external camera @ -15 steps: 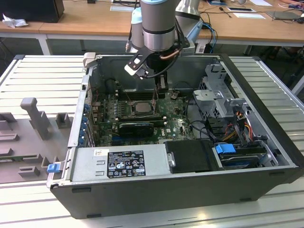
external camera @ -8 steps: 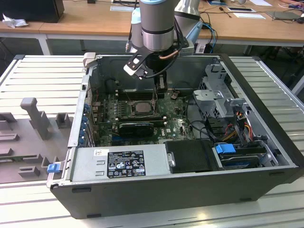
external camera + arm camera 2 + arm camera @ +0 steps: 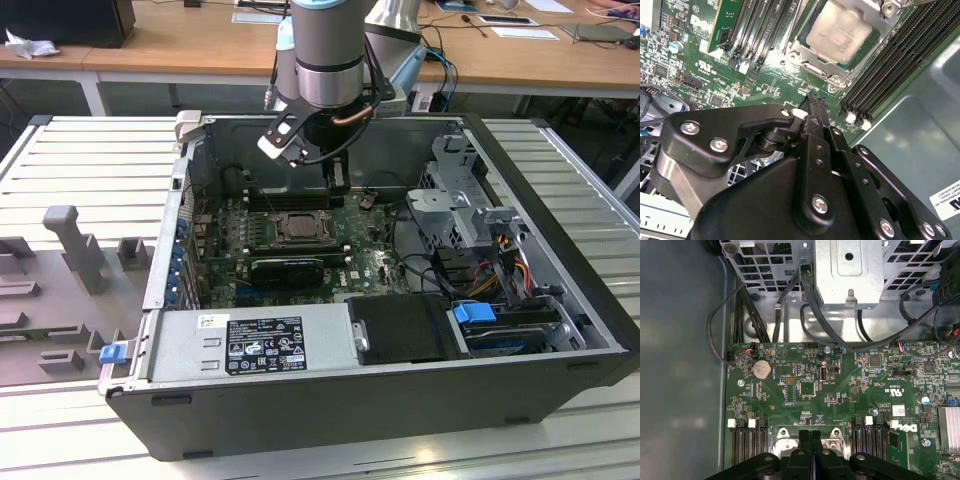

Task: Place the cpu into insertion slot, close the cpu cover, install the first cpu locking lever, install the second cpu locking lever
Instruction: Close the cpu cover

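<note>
Second wrist view shows my gripper (image 3: 812, 102) closed and empty near the cpu (image 3: 840, 32). A printed label (image 3: 265, 345) marks the grey box (image 3: 320, 330).

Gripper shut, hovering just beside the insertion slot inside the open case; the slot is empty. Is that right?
Not empty. The second wrist view shows the cpu already seated in the insertion slot. The rest holds: the gripper is shut, just beside the slot, inside the open case.

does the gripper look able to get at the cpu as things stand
Probably yes: the gripper hangs close beside the cpu, whose top is bare, and nothing lies across the gap.
</note>
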